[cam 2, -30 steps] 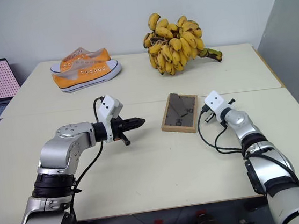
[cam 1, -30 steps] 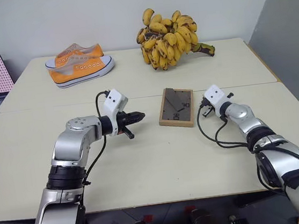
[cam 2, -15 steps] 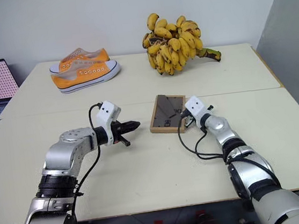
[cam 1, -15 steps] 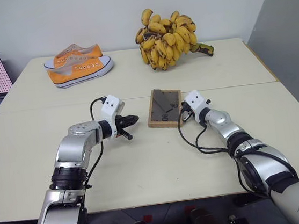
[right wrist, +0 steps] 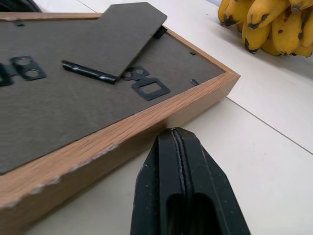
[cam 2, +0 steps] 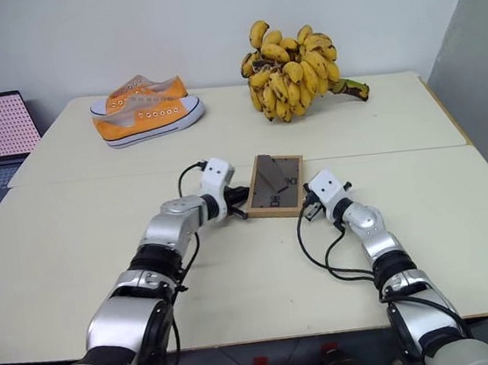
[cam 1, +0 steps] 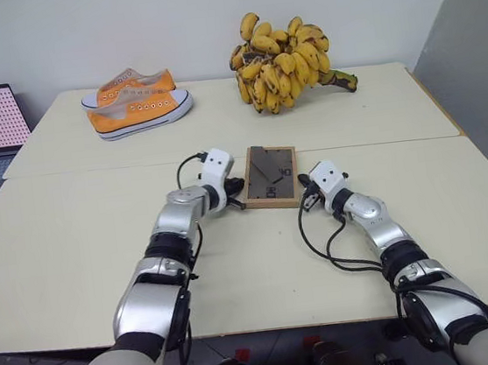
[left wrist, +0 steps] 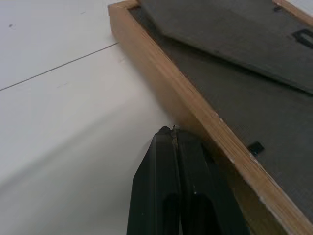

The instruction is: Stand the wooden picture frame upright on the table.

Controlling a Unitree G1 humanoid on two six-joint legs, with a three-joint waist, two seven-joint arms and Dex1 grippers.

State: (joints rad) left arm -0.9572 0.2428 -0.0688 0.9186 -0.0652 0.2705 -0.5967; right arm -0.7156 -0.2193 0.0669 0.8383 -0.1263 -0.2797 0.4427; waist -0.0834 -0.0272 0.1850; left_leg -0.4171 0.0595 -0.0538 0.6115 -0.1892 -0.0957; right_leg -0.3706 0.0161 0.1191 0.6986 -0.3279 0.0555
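While the small light-wood picture frame (cam 1: pixel 270 175) lies back-up, unraised, closed left gripper (left wrist: pixel 172 132) and closed right gripper (right wrist: pixel 173 132) flank it.

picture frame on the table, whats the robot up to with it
The wooden picture frame lies flat on the table, back side up with its stand folded. The robot has a shut hand at each long side: the left hand against the left edge, the right hand at the right edge. The frame is not yet lifted. Orange sneakers and bananas sit farther back.
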